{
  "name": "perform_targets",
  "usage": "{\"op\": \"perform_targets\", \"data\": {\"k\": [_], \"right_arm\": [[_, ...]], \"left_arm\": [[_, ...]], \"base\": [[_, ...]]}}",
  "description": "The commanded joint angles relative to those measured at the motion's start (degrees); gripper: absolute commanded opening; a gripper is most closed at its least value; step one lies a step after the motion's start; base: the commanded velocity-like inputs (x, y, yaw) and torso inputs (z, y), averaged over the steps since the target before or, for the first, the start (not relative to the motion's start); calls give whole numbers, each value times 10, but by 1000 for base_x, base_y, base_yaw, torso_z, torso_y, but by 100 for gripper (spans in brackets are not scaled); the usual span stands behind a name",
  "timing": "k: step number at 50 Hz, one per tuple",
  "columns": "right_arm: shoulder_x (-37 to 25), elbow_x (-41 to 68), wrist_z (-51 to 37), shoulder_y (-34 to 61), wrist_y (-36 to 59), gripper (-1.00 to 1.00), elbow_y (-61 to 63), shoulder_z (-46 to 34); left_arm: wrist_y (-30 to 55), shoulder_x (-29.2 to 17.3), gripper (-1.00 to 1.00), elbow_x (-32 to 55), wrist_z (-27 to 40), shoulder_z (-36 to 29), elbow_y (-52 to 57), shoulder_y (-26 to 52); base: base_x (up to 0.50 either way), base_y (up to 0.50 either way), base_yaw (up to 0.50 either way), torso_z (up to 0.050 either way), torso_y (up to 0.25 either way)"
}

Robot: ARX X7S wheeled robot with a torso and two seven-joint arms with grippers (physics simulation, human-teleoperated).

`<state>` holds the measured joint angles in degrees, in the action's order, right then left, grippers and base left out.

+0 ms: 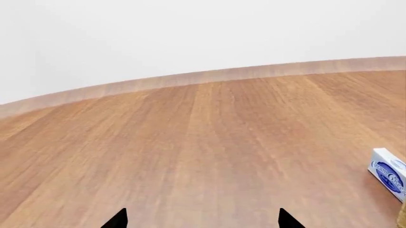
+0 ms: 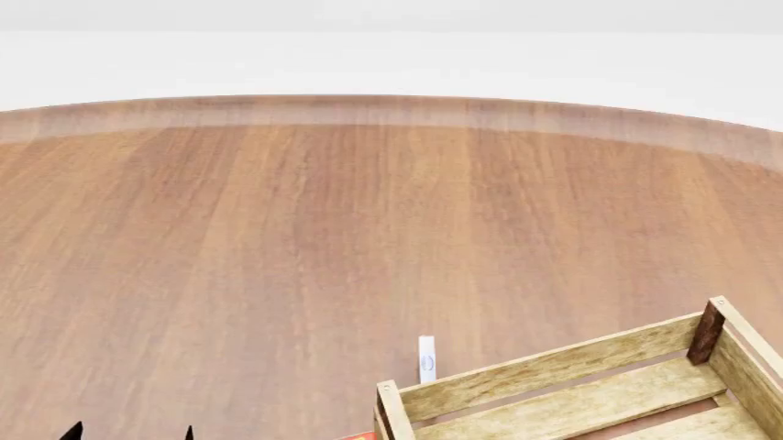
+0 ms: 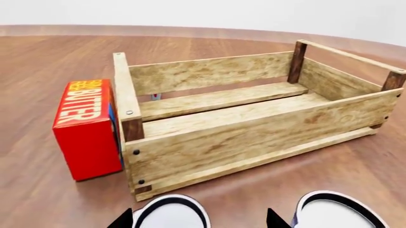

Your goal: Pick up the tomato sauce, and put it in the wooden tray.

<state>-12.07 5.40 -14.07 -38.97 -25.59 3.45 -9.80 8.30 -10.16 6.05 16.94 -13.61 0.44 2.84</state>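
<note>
Though only its pale silver-white round top with a dark rim shows, the small can closest under the right wrist camera is most likely the tomato sauce (image 3: 171,213). It stands upright on the brown wooden table (image 3: 38,190), long axis vertical and top facing the camera. Its label is hidden, so no red or green can be made out. The right gripper (image 3: 197,219) hangs over it with its two black fingertips spread wider than the can's top and gripping nothing. Near it stands a second white-topped can (image 3: 333,209), also upright, with a sliver of blue at its side.

Just beyond both cans lies the wooden tray (image 3: 254,137), a pale slatted rectangular crate with low sides and darker corner posts, and nothing can be seen inside it. A red rectangular butter box (image 3: 85,128) stands just beside one short end of the tray. In the head view the tray's long axis runs from near centre away toward the right.

Off to the left, the left gripper (image 1: 201,219) has its black tips wide apart over bare table, holding nothing. A small white box with blue oval print (image 1: 388,173) stands beyond the tray's far long side. Farthest off runs the table's curved edge.
</note>
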Motion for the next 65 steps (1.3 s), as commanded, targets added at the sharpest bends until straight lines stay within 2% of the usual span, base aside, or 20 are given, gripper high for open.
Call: {"op": "perform_targets", "data": {"k": [1, 65], "right_arm": [[3, -5, 5, 16, -9, 100, -35, -4], [-6, -9, -3, 59, 29, 100, -89, -48]], "left_arm": [[-38, 0, 100, 13, -13, 4, -2, -7], [-42, -13, 100, 28, 4, -14, -5, -3]], "base": [[0, 0, 0, 0, 0], [0, 0, 0, 0, 0]]}}
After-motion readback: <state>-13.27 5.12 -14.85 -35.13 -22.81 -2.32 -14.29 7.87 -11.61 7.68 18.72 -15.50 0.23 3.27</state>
